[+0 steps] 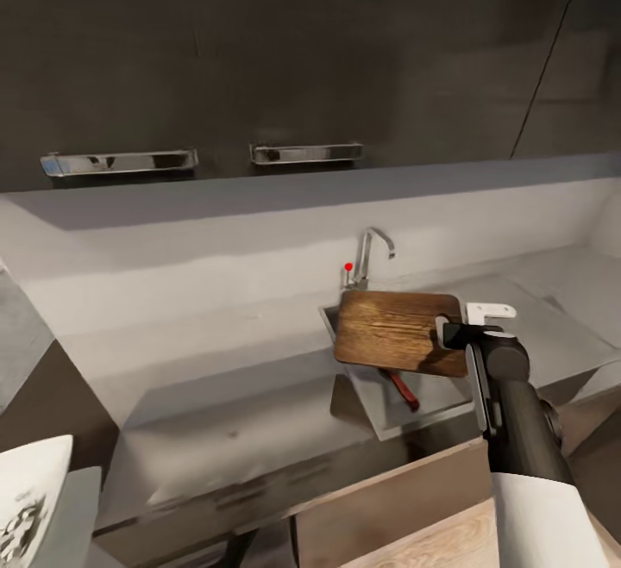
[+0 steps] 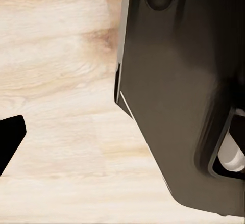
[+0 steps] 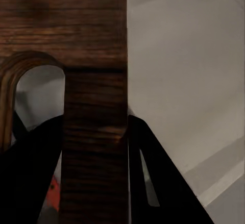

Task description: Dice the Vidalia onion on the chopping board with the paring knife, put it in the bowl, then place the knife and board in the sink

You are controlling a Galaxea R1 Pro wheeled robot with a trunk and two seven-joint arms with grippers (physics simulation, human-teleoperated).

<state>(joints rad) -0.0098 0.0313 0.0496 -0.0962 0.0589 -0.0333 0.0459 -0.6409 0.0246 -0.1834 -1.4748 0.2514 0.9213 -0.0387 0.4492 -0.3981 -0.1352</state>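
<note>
My right gripper (image 1: 461, 328) is shut on the right end of the brown wooden chopping board (image 1: 392, 331) and holds it in the air, slightly tilted, over the sink (image 1: 330, 320). In the right wrist view the black fingers (image 3: 163, 183) clamp the board's strip (image 3: 94, 147) beside its handle slot. The paring knife (image 1: 401, 387), with its orange-red handle, lies in the basin under the board, and a bit of orange (image 3: 52, 193) shows past the board. The diced Vidalia onion is in the white bowl at the lower left edge of the head view. One black fingertip (image 2: 10, 137) of my left gripper hangs over pale wood floor.
The chrome tap (image 1: 373, 253) with its red knob (image 1: 348, 267) stands just behind the board. The grey countertop (image 1: 216, 378) runs left and right of the sink. Dark upper cabinets with chrome handles (image 1: 119, 161) hang above. A brown panel (image 1: 388, 499) sits below the counter's front edge.
</note>
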